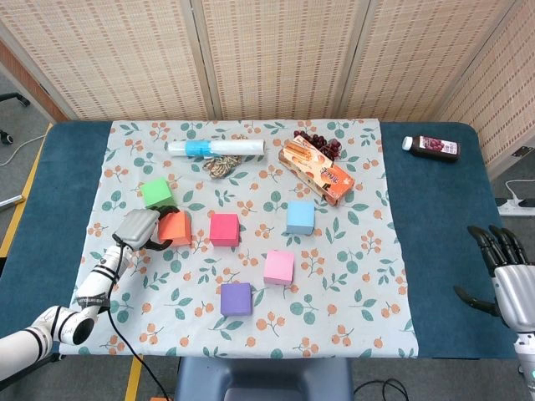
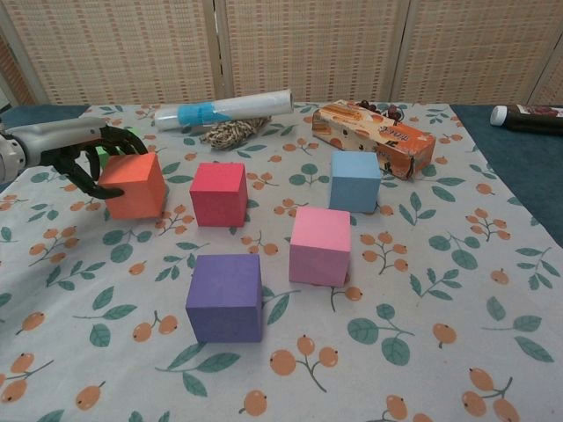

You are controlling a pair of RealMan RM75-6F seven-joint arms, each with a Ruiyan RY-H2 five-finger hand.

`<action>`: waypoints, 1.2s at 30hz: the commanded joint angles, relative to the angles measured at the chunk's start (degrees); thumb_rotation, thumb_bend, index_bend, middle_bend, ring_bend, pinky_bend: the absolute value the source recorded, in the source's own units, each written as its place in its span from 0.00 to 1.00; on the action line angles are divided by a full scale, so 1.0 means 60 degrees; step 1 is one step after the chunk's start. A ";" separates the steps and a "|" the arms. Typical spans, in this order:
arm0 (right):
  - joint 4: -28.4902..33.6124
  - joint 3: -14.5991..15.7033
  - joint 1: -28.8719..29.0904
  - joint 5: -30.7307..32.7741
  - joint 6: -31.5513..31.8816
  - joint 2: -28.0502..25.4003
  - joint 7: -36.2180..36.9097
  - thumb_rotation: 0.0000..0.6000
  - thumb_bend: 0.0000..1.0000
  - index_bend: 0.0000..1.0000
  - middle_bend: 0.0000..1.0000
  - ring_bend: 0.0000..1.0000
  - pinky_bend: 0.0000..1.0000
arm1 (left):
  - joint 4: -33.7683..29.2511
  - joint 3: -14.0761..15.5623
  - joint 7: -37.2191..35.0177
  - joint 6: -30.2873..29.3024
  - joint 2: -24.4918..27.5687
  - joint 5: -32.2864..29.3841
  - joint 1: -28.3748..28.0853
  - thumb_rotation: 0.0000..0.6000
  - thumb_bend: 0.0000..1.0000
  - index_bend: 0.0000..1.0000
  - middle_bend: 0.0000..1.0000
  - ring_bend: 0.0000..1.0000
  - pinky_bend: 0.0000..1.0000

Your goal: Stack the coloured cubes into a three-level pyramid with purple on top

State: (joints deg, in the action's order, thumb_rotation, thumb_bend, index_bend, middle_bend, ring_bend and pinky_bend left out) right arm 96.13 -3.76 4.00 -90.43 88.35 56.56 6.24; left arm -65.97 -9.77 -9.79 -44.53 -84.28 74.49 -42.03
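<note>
The orange cube [image 2: 134,185], probably light, stiff foam, is being gripped on opposite faces and tilted by the left hand [image 2: 85,155].

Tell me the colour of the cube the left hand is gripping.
Orange: the left hand grips the orange cube, clearest in the chest view.

A woven folding screen [image 1: 276,54] stands just behind the blue-topped table [image 1: 435,251]. A floral cloth [image 1: 368,276] covers the table's middle. Grey floor [image 1: 12,125] shows beside the table.
</note>
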 commanded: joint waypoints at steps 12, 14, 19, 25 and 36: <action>0.0197 0.0038 -0.0187 0.0082 0.0189 -0.0024 -0.0254 1.00 0.06 0.00 0.09 0.00 0.05 | 0.0815 0.0083 -0.0603 0.0404 -0.0588 0.0658 -0.0863 1.00 0.34 0.28 0.36 0.33 0.43; 0.0198 0.0040 -0.0208 0.0100 0.0202 -0.0013 -0.0274 1.00 0.06 0.00 0.09 0.00 0.06 | 0.0836 0.0125 -0.0664 0.0384 -0.0618 0.0763 -0.0933 1.00 0.34 0.27 0.36 0.33 0.41; 0.0181 0.0034 -0.0229 0.0153 0.0191 0.0001 -0.0268 1.00 0.06 0.00 0.09 0.00 0.06 | 0.0900 0.0209 -0.0684 0.0346 -0.0682 0.0904 -0.1055 1.00 0.34 0.27 0.36 0.33 0.40; 0.0137 0.0026 -0.0231 0.0218 0.0135 0.0010 -0.0221 1.00 0.06 0.00 0.09 0.00 0.06 | 0.1060 0.0264 -0.0770 0.0388 -0.0807 0.0880 -0.1142 1.00 0.34 0.27 0.36 0.33 0.40; 0.0122 0.0013 -0.0248 0.0274 0.0095 -0.0024 -0.0209 1.00 0.06 0.00 0.09 0.00 0.06 | 0.1311 0.0354 -0.0797 0.0396 -0.1039 0.0862 -0.1259 1.00 0.34 0.27 0.35 0.31 0.40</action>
State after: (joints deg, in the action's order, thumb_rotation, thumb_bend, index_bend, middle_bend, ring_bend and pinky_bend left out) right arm 96.86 -3.68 2.52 -88.78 88.92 56.42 4.98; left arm -58.14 -7.67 -14.56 -42.18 -90.48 79.68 -49.55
